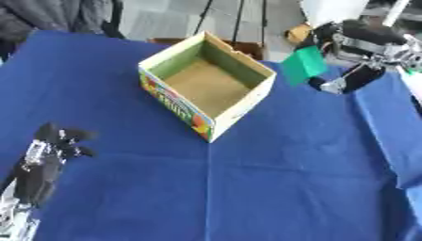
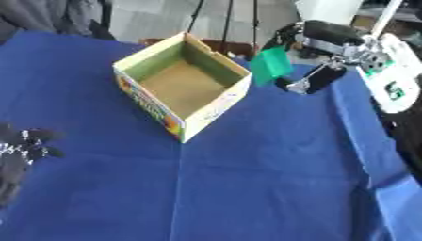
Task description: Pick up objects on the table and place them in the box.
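The green object [image 1: 305, 64] is a solid, bright green block, tilted, with its far right edge hidden under our right hand [image 1: 350, 44]. That hand is blurred where the fingers meet the green piece, but they curl round its edge and pinch it, so it hangs in the air above the blue tablecloth [image 1: 272, 179], just to the right of the box [image 1: 206, 84] and apart from its rim. One dark finger [image 1: 346, 82] with a silver strip points down and near, below the green piece.

The box stands at the far middle of the table, turned so a corner points toward us. Its top is open and its inside has green walls and a plain brown floor; the near left wall carries bright printing in red, yellow and green that we cannot read.

Our left hand [image 1: 49, 150] rests at the near left, cut off by the edge in the right eye view, its fingers relaxed and apart, holding nothing.
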Controlling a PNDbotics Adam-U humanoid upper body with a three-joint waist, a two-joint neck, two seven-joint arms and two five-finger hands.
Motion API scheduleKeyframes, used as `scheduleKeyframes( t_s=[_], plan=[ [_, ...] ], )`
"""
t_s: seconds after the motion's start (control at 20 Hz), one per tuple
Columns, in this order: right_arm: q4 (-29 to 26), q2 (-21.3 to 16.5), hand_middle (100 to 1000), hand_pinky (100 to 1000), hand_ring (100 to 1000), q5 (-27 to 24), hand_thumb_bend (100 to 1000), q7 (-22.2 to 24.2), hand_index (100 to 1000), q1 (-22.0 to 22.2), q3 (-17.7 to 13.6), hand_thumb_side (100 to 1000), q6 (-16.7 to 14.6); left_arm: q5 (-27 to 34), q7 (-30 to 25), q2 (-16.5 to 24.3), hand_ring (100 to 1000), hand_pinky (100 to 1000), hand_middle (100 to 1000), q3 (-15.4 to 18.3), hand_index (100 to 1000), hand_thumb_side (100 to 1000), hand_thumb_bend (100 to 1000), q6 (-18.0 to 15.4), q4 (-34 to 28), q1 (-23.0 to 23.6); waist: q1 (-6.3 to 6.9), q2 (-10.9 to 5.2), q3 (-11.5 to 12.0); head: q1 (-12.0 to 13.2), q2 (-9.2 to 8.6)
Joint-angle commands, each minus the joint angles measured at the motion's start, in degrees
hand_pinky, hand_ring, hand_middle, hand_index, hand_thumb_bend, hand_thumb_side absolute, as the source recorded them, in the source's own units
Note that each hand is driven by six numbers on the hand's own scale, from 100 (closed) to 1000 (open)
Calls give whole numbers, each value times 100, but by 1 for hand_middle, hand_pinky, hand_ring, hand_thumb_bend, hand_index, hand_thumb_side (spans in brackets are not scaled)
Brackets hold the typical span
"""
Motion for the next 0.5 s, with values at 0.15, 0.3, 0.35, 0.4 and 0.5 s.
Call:
scheduleKeyframes(
  t_s=[0.15,0.3,0.35,0.4,0.5],
  plan=[
    [669,170,556,686,712,224,100,-102,465,-527,-201,100,59,45,-92,112,788,608,597,-82,642,1000,409,-8,-137,-175,-8,-68,184,-238,-207],
    [1020,331,556,688,713,397,100,-166,467,-719,-243,100,63,68,-141,102,788,608,597,-134,642,1000,406,-3,-166,-256,-21,-25,340,-464,-361],
    [1118,383,555,690,713,455,100,-184,468,-766,-254,100,63,74,-156,99,788,608,597,-149,642,1000,404,-2,-175,-278,-20,-8,383,-522,-405],
    [1216,444,553,691,712,496,100,-204,470,-808,-270,100,65,79,-172,95,788,608,597,-165,642,1000,402,-3,-185,-298,-15,11,421,-572,-443],
    [1398,571,552,693,713,567,100,-225,471,-890,-281,100,67,83,-197,100,788,608,597,-188,642,1000,397,-6,-199,-320,2,54,483,-638,-494]
  ],
)
